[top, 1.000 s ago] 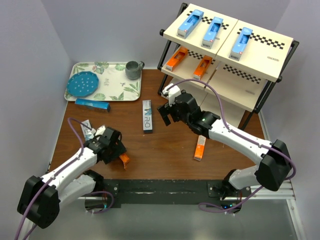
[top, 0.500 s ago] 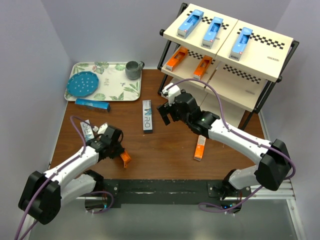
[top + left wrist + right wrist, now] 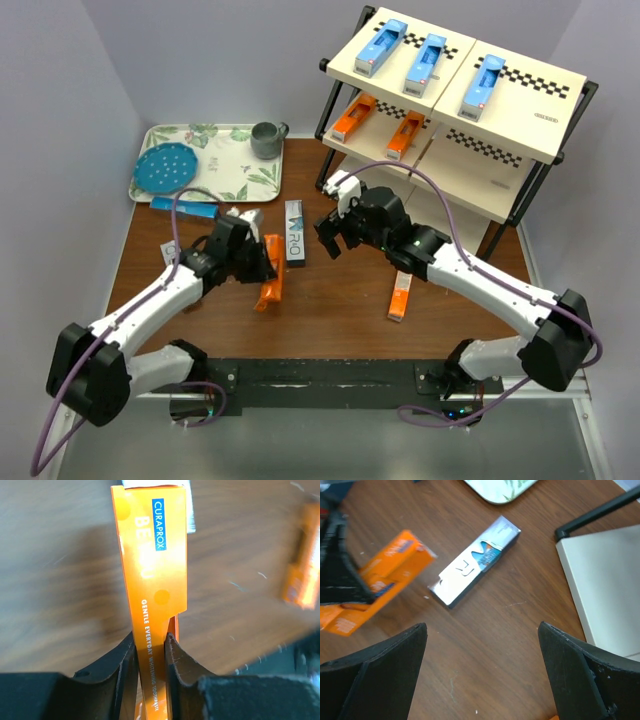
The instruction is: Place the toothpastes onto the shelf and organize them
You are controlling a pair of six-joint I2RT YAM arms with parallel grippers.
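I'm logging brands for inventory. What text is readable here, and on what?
"CURAPROX": on the orange box in the left tool.
"GENTLE EVERYDAY WHITENING": same box, down its length.
Large lettering on the grey box: only partly readable.
Print on the blue boxes on the shelf: too small.

I saw the tray [image 3: 232, 182] at far left, the shelf [image 3: 540, 130] at far right, one box [image 3: 294, 232] lying on the table [image 3: 330, 300] between.
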